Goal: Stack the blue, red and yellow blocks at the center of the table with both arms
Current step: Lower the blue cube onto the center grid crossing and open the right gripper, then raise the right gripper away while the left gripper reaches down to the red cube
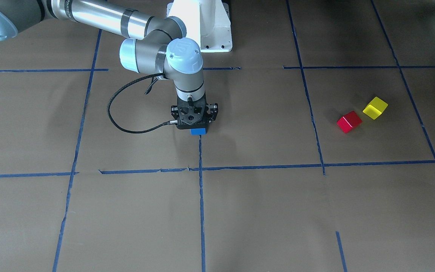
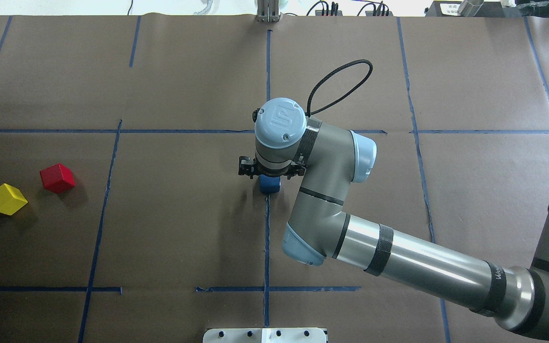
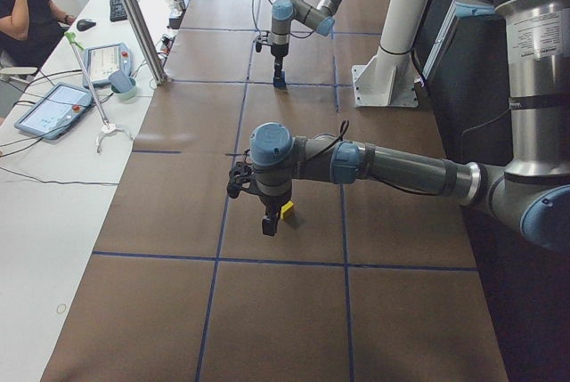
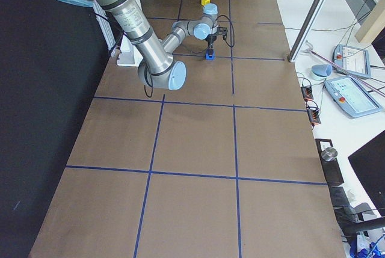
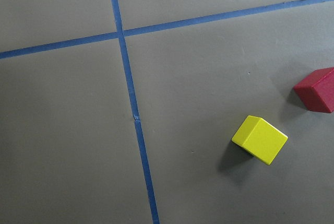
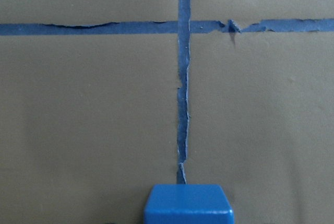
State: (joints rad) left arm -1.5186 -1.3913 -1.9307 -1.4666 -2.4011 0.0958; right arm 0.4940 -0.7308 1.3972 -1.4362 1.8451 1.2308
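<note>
Far to the robot's left of the blue block [image 2: 269, 184], the yellow block [image 2: 6, 198] lies outermost. The red block [image 2: 57, 177] is just beside it, slightly nearer blue. Both sit on the table [image 2: 184, 228], askew to the tape [image 2: 267, 238]. The left gripper [image 3: 270, 227] hangs high over them; I cannot tell whether it is spread or closed. Blue rests at the centre, directly under the right gripper [image 2: 269, 175], whose hold is unclear. Red and yellow likely fall to the left arm [image 3: 401, 168], much the nearer.
</note>
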